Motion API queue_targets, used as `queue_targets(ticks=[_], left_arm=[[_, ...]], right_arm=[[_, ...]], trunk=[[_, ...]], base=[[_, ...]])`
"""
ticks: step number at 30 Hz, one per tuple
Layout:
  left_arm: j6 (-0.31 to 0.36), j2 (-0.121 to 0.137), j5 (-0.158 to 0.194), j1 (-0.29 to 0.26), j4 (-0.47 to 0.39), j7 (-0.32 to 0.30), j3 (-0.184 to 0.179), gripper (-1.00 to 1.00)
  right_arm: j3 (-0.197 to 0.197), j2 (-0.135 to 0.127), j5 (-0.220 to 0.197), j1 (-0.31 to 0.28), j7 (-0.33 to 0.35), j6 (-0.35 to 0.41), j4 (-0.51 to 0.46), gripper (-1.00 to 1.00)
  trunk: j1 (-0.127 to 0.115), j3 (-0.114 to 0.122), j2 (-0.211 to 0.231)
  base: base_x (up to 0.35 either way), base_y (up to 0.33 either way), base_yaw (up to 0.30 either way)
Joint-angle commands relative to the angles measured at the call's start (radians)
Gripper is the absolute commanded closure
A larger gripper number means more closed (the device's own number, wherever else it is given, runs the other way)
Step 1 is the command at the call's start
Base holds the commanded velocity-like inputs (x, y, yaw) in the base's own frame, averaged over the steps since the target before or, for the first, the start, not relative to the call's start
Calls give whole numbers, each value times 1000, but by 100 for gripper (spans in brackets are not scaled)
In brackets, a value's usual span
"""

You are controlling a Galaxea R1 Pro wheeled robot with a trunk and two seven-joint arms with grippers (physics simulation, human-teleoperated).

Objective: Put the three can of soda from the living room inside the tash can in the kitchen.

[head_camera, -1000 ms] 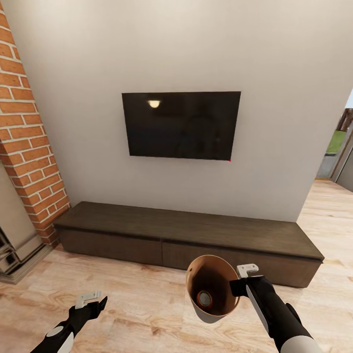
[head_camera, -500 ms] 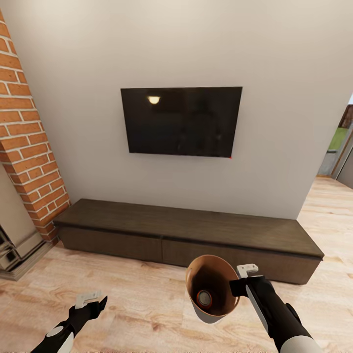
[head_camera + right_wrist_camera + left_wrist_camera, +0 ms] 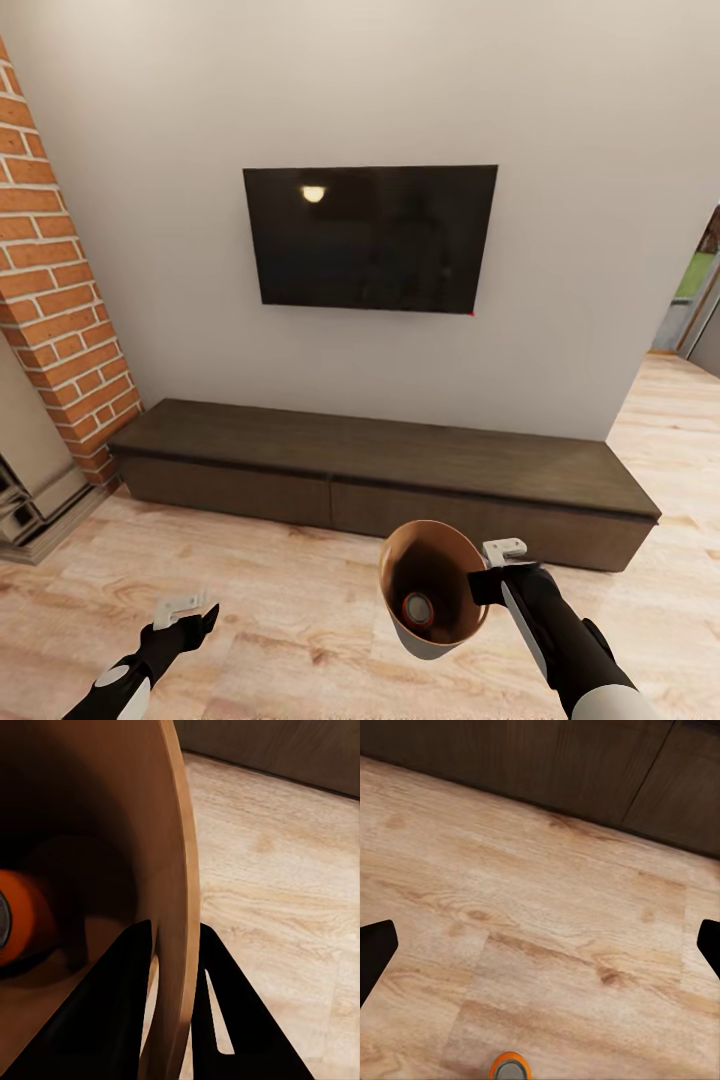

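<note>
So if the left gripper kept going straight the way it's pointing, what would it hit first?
Probably the wood floor: the left gripper is open and empty, aimed at bare planks short of the dark TV cabinet. Depth is hard to judge.

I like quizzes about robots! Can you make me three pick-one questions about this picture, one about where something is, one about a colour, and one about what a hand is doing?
1. Where is the orange soda can?
A. On the TV bench
B. Inside the trash can
C. On the TV

2. What colour is the inside of the trash can?
A. Copper-brown
B. Green
C. White

3. What is the right gripper doing?
A. Hanging open
B. Holding the TV
C. Pinching the trash can's rim

Answers:
1. B, the can lies at the bin's bottom.
2. A, the right wrist view shows a glossy brown wall.
3. C, one finger sits inside the wall and one outside.
</note>
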Motion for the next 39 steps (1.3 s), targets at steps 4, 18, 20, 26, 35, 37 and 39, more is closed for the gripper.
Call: queue_targets(ticks=[4, 18, 20, 26, 35, 37, 39], left_arm=[[0, 0, 0, 0, 0, 0, 0, -100], [-1, 0, 0, 0, 0, 0, 0, -100], [-1, 0, 0, 0, 0, 0, 0, -100], [-1, 0, 0, 0, 0, 0, 0, -100], [-1, 0, 0, 0, 0, 0, 0, -100], [-1, 0, 0, 0, 0, 0, 0, -100], [-1, 0, 0, 0, 0, 0, 0, -100]], right_arm=[[0, 0, -10, 0, 5, 0, 0, 100], [1, 2, -10, 0, 5, 0, 0, 100], [1, 2, -10, 0, 5, 0, 0, 100], [1, 2, -10, 0, 5, 0, 0, 100], [1, 1, -10, 0, 5, 0, -1, 100], [1, 1, -11, 0, 5, 1, -2, 100], [1, 0, -11, 0, 6, 2, -3, 100]], trunk=[[0, -6, 0], [46, -67, -84], [54, -76, -98], [77, -105, -140], [92, -132, -168], [92, -135, -168], [92, -138, -168]], base=[[0, 0, 0], [0, 0, 0], [0, 0, 0], [0, 0, 0], [0, 0, 0], [0, 0, 0], [0, 0, 0]])
